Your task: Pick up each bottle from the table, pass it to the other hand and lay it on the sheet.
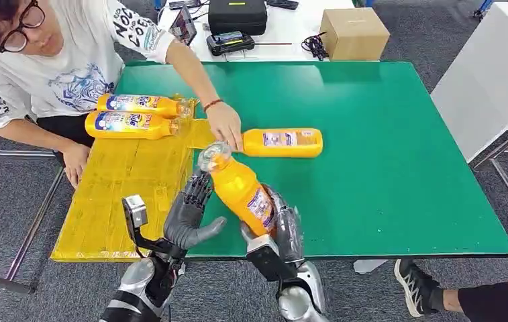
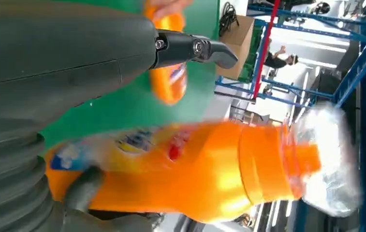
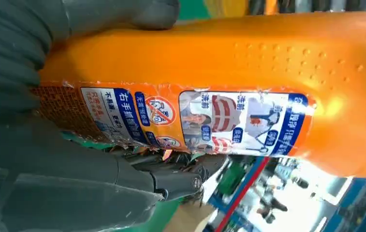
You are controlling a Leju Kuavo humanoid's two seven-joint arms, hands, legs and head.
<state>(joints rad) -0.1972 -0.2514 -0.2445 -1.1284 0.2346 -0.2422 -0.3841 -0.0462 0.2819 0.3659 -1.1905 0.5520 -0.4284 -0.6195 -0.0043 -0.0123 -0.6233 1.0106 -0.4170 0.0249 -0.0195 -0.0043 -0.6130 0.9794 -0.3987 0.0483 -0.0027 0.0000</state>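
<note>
My right hand (image 1: 279, 231) grips an orange bottle (image 1: 239, 188) around its lower body, fingers wrapped over the label, and holds it tilted above the near edge of the green table (image 1: 398, 147), its plastic-wrapped cap (image 1: 212, 155) leaning up and away toward my left. In my right wrist view the same bottle (image 3: 229, 92) lies across the palm of that hand (image 3: 50, 145), label facing the camera.

My left hand (image 1: 189, 213) stands just beside the bottle on its left, open, fingers spread and pointing up along the bottle's side, thumb stretched out toward my right hand. I cannot tell whether the fingertips touch the bottle. From my left wrist view, the bottle (image 2: 195, 169) hangs close past my left hand (image 2: 65, 72), blurred.

Beyond my right hand, a second orange bottle (image 1: 282, 142) lies on its side on the green table. A person's hand (image 1: 225, 125) rests at its cap end.

To the far left of my left hand, a yellow sheet (image 1: 123, 194) covers that end of the table. Two more orange bottles (image 1: 133, 115) lie side by side on the sheet's far end, caps pointing toward the person's arm.

Past the table's far edge are a cardboard box (image 1: 354, 32) and a black case (image 1: 237, 15) on a white surface.
</note>
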